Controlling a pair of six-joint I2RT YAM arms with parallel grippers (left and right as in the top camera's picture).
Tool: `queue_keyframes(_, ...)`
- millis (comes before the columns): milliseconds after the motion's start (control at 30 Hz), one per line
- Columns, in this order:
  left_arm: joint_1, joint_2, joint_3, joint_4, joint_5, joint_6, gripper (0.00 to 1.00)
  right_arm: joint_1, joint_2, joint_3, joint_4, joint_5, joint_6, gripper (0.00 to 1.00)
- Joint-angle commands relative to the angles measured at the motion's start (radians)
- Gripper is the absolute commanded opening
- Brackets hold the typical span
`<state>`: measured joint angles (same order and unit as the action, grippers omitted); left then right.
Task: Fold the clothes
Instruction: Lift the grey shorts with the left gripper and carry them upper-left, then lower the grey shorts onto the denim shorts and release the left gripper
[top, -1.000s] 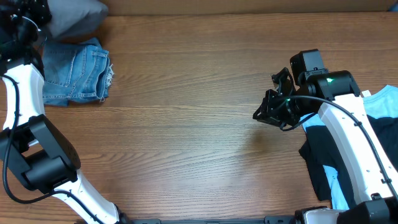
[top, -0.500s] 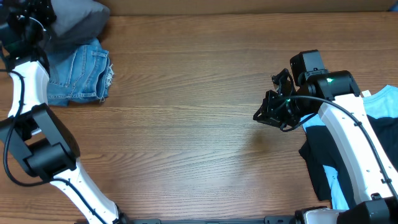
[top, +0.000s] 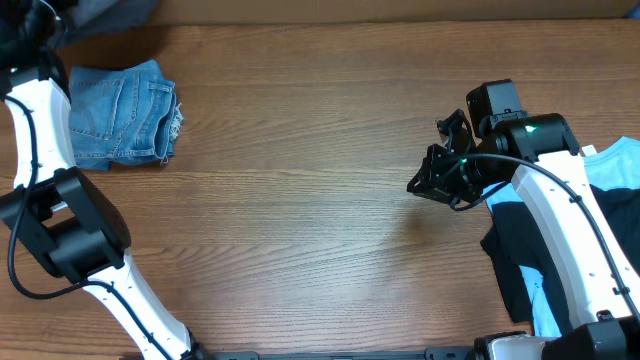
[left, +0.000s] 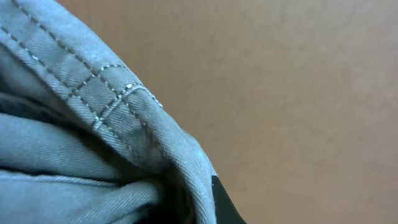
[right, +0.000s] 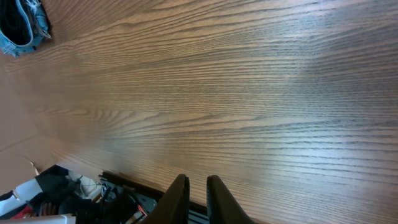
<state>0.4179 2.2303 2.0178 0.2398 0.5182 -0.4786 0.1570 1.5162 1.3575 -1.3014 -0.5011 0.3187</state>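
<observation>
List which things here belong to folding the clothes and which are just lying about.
Job in hand:
- grey shorts, bunched up close to the left wrist camera
- blue denim shorts, frayed hem

Lying about:
- light-blue T-shirt
- black garment
</observation>
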Motion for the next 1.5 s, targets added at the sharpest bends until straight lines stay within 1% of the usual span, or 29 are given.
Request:
queue_keyframes(0,-0.020,-0.013,0.037,-0.037,-0.057,0.150,0.04,0.001,-0.003,0.011,-0.002,-0.021,0.007,0.13)
queue_keyframes(67,-0.039,0.016,0.037,-0.080,-0.085,0.244,0.04,0.007,-0.003,0.011,-0.007,-0.021,0.007,0.12)
queue_keyframes(133,-0.052,0.046,0.037,-0.128,-0.096,0.298,0.04,0.021,-0.003,0.011,-0.005,-0.021,0.007,0.12)
queue_keyframes(200,-0.056,0.069,0.037,-0.195,-0.087,0.307,0.04,0.042,-0.003,0.011,0.000,-0.021,0.007,0.12)
queue_keyframes(267,-0.056,0.071,0.038,-0.265,-0.041,0.309,0.04,0.068,-0.003,0.011,0.005,-0.021,0.007,0.12)
queue_keyframes(333,-0.052,0.054,0.038,-0.325,-0.016,0.318,0.04,0.093,-0.003,0.011,0.011,-0.020,0.007,0.12)
queue_keyframes(500,-0.050,-0.033,0.038,-0.513,-0.021,0.345,0.04,0.139,-0.003,0.011,0.033,-0.020,0.007,0.13)
queue_keyframes(600,-0.043,-0.085,0.038,-0.644,-0.057,0.344,0.04,0.140,-0.003,0.011,0.040,-0.020,0.007,0.13)
queue_keyframes(633,-0.038,-0.109,0.038,-0.713,-0.092,0.336,0.04,0.140,-0.003,0.011,0.039,-0.016,0.006,0.13)
queue_keyframes(733,-0.020,-0.158,0.038,-0.845,-0.164,0.332,0.04,0.140,-0.003,0.011,0.044,-0.011,0.006,0.13)
queue_keyframes(867,0.002,-0.215,0.038,-0.954,-0.165,0.319,0.04,0.140,-0.003,0.011,0.047,0.014,0.006,0.14)
queue_keyframes(1033,0.008,-0.233,0.038,-1.016,-0.174,0.256,0.04,0.140,-0.003,0.011,0.055,0.014,-0.002,0.14)
queue_keyframes(1100,0.008,-0.232,0.038,-1.066,-0.236,0.238,0.04,0.140,-0.003,0.011,0.054,0.013,-0.006,0.14)
queue_keyframes(1200,0.008,-0.223,0.037,-1.132,-0.378,0.238,0.04,0.140,-0.003,0.011,0.049,0.014,-0.006,0.14)
queue_keyframes(1333,0.010,-0.212,0.029,-1.223,-0.508,0.243,0.04,0.140,-0.003,0.011,0.047,0.014,-0.013,0.14)
queue_keyframes(1400,0.013,-0.210,0.027,-1.275,-0.560,0.243,0.09,0.140,-0.003,0.011,0.048,0.014,-0.014,0.14)
queue_keyframes(1467,0.015,-0.210,0.027,-1.314,-0.583,0.243,0.19,0.140,-0.003,0.011,0.048,0.014,-0.022,0.14)
